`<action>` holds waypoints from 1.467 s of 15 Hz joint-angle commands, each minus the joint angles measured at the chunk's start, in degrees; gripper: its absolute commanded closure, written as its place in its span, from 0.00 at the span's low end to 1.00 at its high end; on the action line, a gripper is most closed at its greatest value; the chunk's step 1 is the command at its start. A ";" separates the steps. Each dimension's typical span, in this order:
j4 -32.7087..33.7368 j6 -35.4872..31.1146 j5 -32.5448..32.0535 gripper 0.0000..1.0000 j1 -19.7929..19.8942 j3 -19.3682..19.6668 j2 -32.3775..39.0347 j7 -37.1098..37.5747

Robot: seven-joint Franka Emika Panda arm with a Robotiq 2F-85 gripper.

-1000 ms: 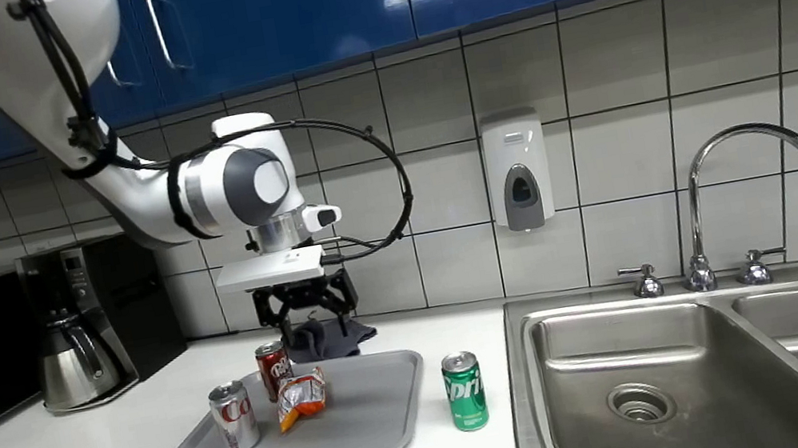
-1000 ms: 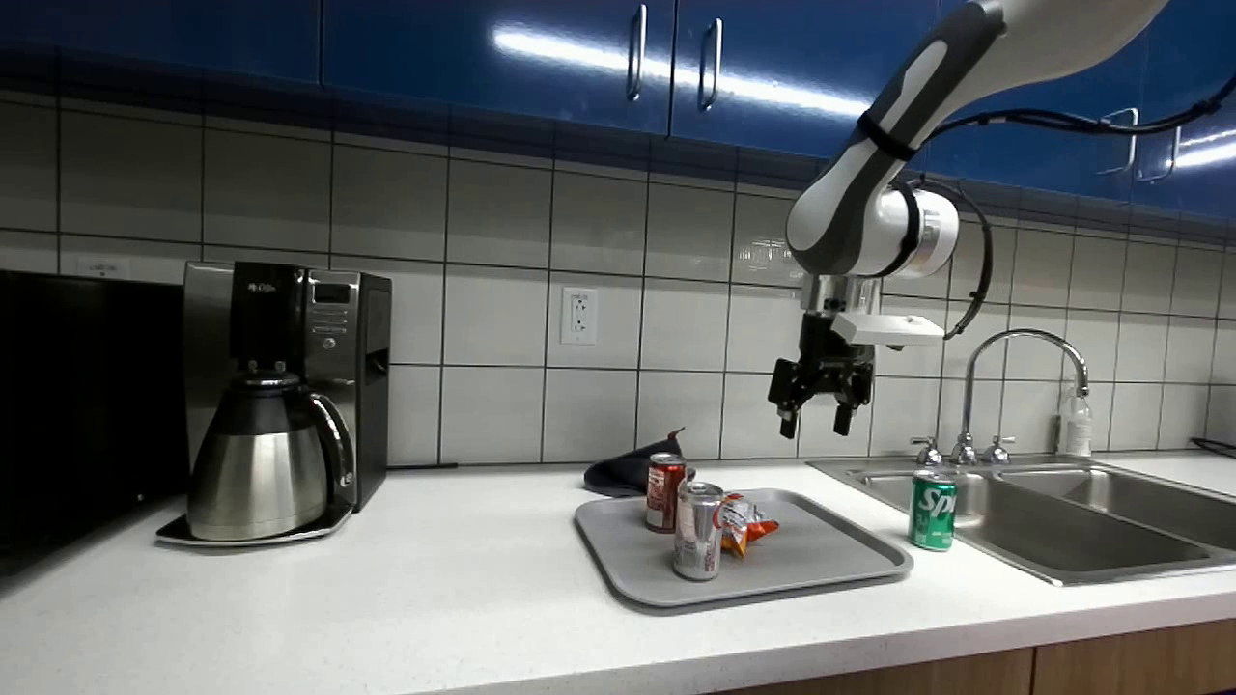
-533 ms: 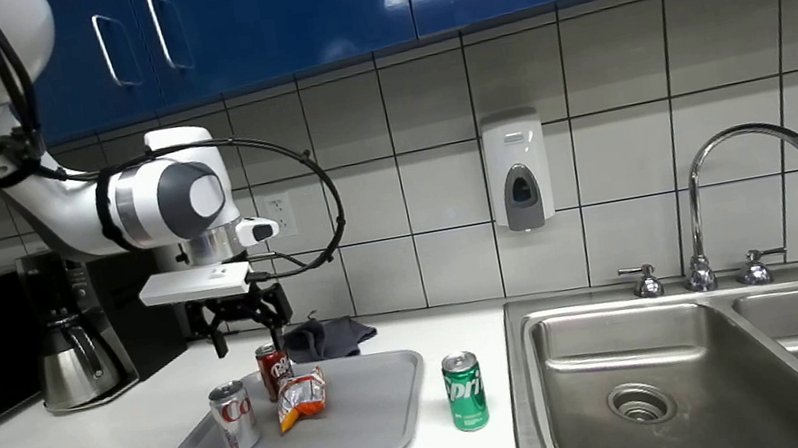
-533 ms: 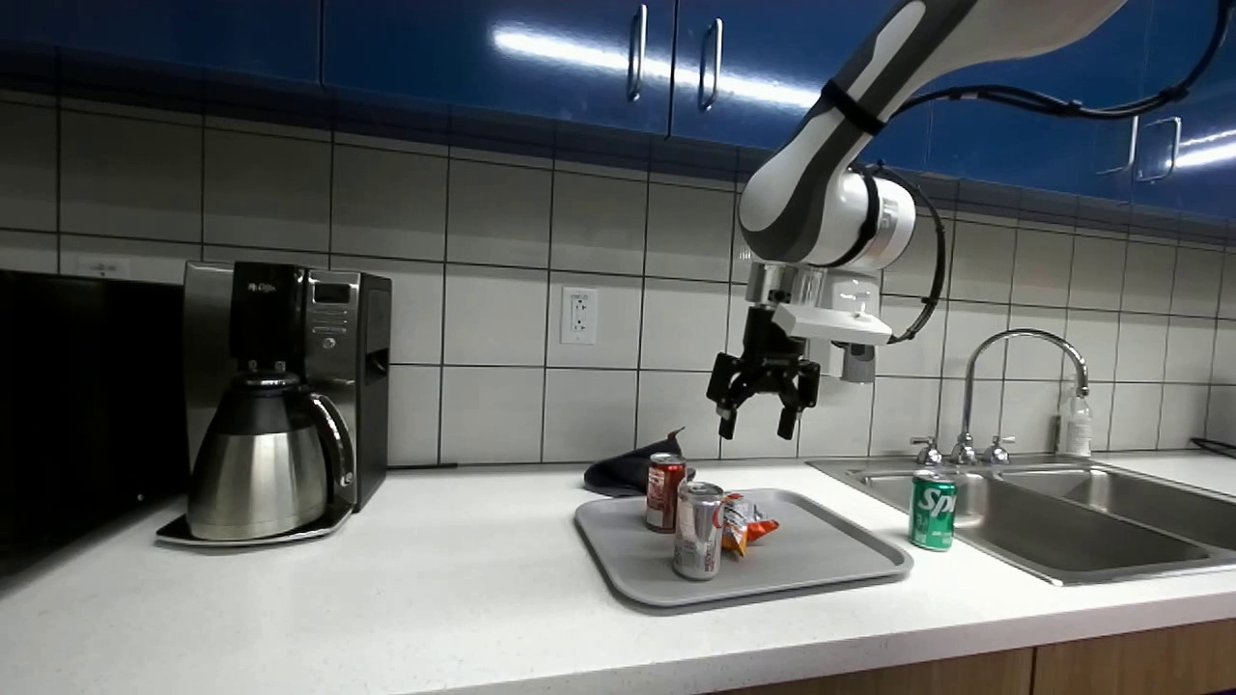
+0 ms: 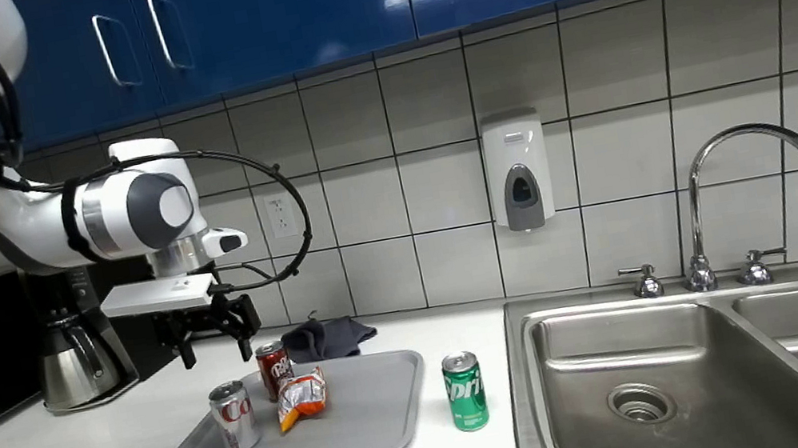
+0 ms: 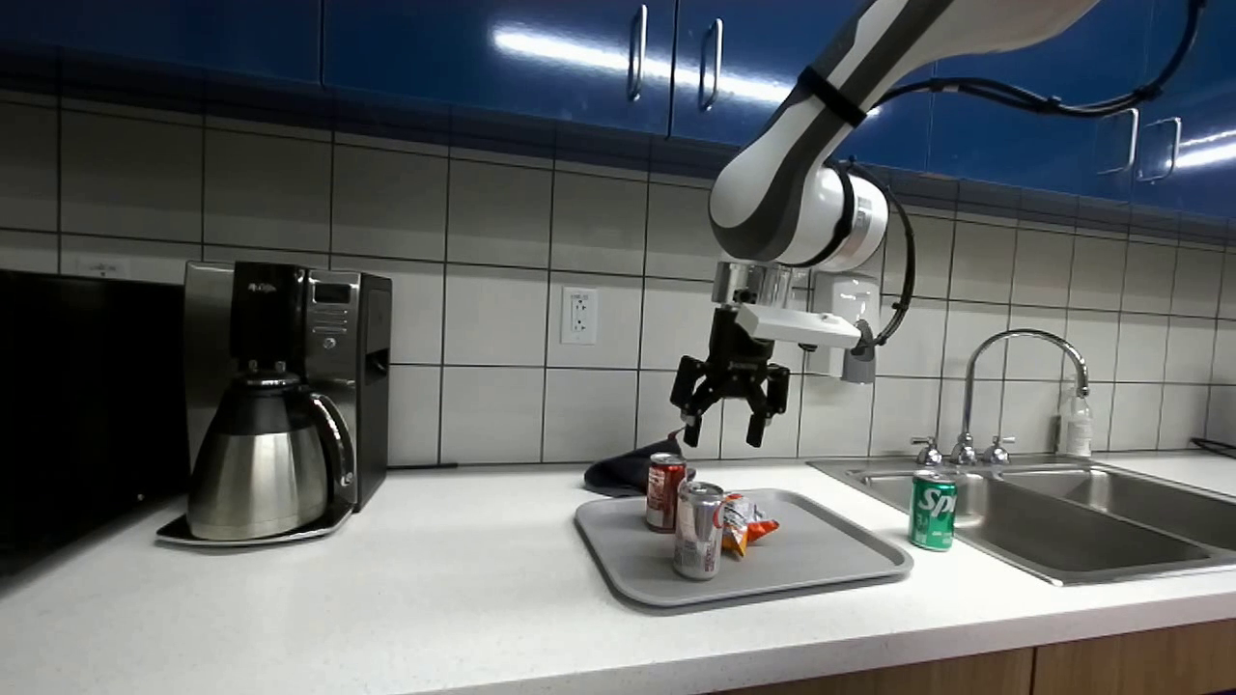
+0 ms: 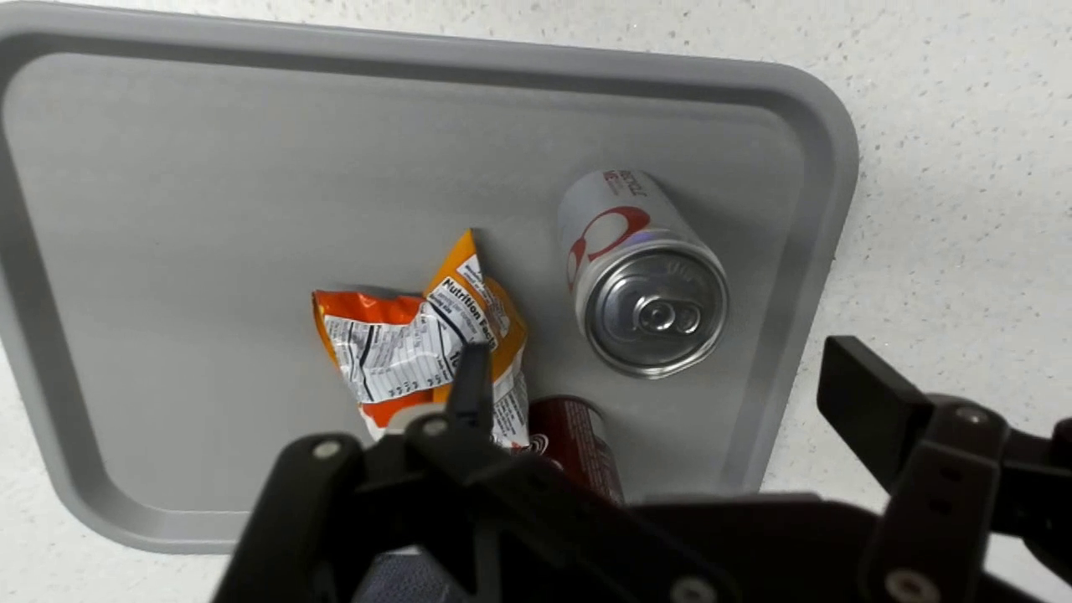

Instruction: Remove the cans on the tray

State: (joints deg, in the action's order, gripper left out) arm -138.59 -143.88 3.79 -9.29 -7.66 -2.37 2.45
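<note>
Standing upright on the near left part of the gray tray (image 5: 367, 420) is the Diet Coke can (image 5: 234, 418), silver with red lettering. Above the tray's left half, higher than that can, the gripper (image 6: 725, 431) hangs in the air, released — its two fingers (image 7: 867, 410) point down, spread well apart. Just right of the Diet Coke can lies a crumpled snack bag (image 7: 410, 352), orange and silver, with Nutrition Facts printed on the side that faces the wrist view. Right of the tray, the Sprite can (image 5: 465, 391) stands upright on the white countertop (image 6: 454, 598), between the tray and the double-basin sink (image 5: 621, 337). A little farther in, toward the tray's far left corner, stands the Dr Pepper can (image 5: 275, 372), upright too and just beside the bag — whether the two touch, I cannot tell. Beyond the tray's far edge a dark cloth (image 5: 329, 339) lies bunched on the countertop. Farther off, the coffee maker (image 6: 333, 359) with its steel carafe (image 6: 259, 487) stands at the left, and a chrome faucet (image 5: 700, 273) rises at the far rim of the sink. Behind is the tiled wall (image 5: 459, 267), bearing a soap dispenser (image 5: 517, 170), with blue cabinets (image 5: 283, 16) overhead.
</note>
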 commanded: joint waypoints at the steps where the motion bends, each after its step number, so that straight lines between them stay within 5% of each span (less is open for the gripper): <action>1: 0.66 -0.45 -1.22 0.00 0.06 -0.76 1.24 2.74; 22: 2.63 0.09 -6.11 0.00 -0.34 -0.49 7.78 4.58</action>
State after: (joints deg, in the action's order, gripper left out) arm -137.88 -143.95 -0.28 -9.38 -7.81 3.31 4.59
